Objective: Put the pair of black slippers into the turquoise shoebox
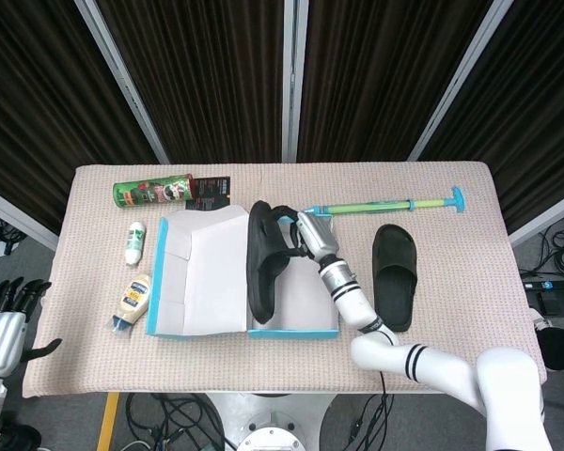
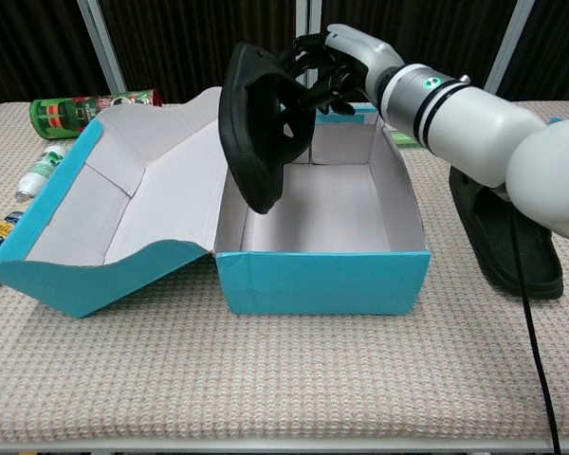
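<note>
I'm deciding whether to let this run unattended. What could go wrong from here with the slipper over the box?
The right hand holds the first slipper on edge over the left side of the shoebox, beside the open lid. Released here, it might land on the lid or stand propped against the wall, leaving less room for the second slipper, which lies on the table.
</note>
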Action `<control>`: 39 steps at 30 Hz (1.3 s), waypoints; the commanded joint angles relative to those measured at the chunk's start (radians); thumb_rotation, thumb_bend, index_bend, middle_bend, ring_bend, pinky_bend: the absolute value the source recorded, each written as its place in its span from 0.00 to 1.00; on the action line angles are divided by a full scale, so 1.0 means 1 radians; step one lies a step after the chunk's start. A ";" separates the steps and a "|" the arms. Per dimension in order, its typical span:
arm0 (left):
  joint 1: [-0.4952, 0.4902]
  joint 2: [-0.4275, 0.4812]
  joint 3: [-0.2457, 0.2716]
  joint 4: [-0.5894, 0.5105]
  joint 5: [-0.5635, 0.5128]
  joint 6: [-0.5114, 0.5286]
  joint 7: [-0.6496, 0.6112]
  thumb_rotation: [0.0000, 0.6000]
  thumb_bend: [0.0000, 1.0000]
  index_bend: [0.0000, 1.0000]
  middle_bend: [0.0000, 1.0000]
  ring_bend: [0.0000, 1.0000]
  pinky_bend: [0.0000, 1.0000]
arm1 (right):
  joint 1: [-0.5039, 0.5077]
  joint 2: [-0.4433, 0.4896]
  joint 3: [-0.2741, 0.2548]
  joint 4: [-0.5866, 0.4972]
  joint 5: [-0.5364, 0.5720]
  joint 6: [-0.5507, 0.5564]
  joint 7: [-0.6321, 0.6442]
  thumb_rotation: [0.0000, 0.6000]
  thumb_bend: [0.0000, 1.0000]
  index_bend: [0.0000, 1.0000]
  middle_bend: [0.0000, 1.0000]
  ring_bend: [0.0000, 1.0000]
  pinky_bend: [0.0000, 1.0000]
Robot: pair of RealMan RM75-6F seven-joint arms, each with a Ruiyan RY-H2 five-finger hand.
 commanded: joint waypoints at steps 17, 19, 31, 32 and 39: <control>-0.002 -0.011 0.000 0.017 -0.004 -0.010 -0.019 1.00 0.03 0.16 0.12 0.04 0.03 | 0.016 -0.137 -0.034 0.175 -0.072 0.023 -0.008 1.00 0.30 0.42 0.37 0.73 0.90; -0.002 -0.012 0.001 0.018 -0.003 -0.010 -0.020 1.00 0.03 0.16 0.12 0.04 0.03 | 0.014 -0.147 -0.037 0.187 -0.077 0.018 -0.002 1.00 0.30 0.42 0.37 0.73 0.90; -0.001 -0.016 0.002 0.028 -0.004 -0.014 -0.030 1.00 0.03 0.16 0.12 0.04 0.03 | 0.012 -0.191 -0.074 0.284 -0.125 0.008 -0.038 1.00 0.30 0.42 0.36 0.73 0.90; -0.001 -0.017 0.002 0.029 -0.004 -0.014 -0.030 1.00 0.03 0.16 0.12 0.04 0.03 | 0.013 -0.195 -0.079 0.295 -0.132 0.010 -0.047 1.00 0.30 0.42 0.36 0.73 0.90; -0.002 -0.019 0.003 0.032 -0.005 -0.018 -0.032 1.00 0.03 0.17 0.12 0.04 0.03 | 0.013 -0.220 -0.092 0.345 -0.150 0.009 -0.087 1.00 0.30 0.42 0.36 0.72 0.90</control>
